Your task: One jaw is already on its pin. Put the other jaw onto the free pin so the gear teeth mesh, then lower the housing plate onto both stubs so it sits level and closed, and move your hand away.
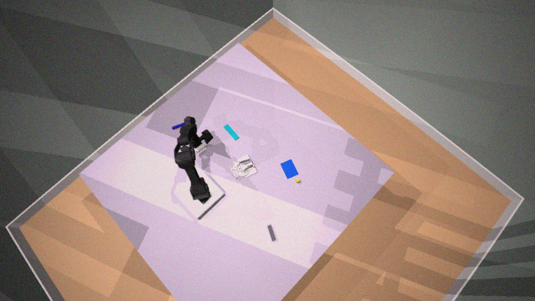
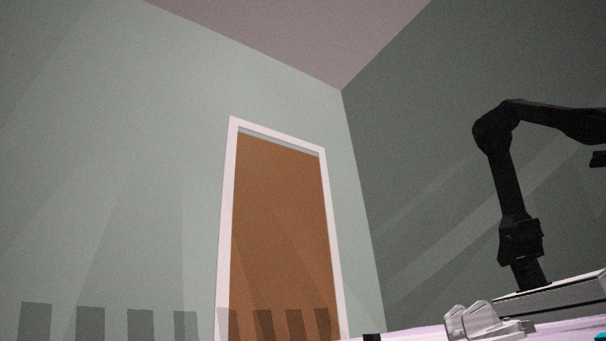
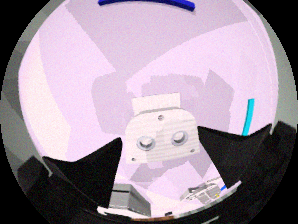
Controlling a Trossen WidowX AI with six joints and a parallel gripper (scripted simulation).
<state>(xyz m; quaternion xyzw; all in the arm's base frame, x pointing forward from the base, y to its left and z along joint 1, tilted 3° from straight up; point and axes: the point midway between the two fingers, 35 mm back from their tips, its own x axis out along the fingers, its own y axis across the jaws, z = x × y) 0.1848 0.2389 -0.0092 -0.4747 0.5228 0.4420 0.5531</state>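
- My housing plate [image 1: 201, 148] [image 3: 162, 128] is pale, nearly white, with faint streaks across its face; two large round holes sit side by side, and three small ones lie nearer its edges.
- One side bears a straight, pale strip; the corners beside it are rounded.
- In my wrist view it shows between the tips of my jaws [image 1: 196, 141] — they stand wide apart and grip nothing.
- The plate is over the tabletop [image 1: 262, 123] [image 2: 564, 327] [image 3: 75, 90], near the white assembly [image 1: 243, 166] [image 2: 479, 321] [image 3: 202, 192] but apart from it; whether it lies fully flat, I cannot tell.
- Its long axis runs across my wrist view, roughly from one jaw toward the other — the strip points toward the blue bar [image 1: 178, 126].
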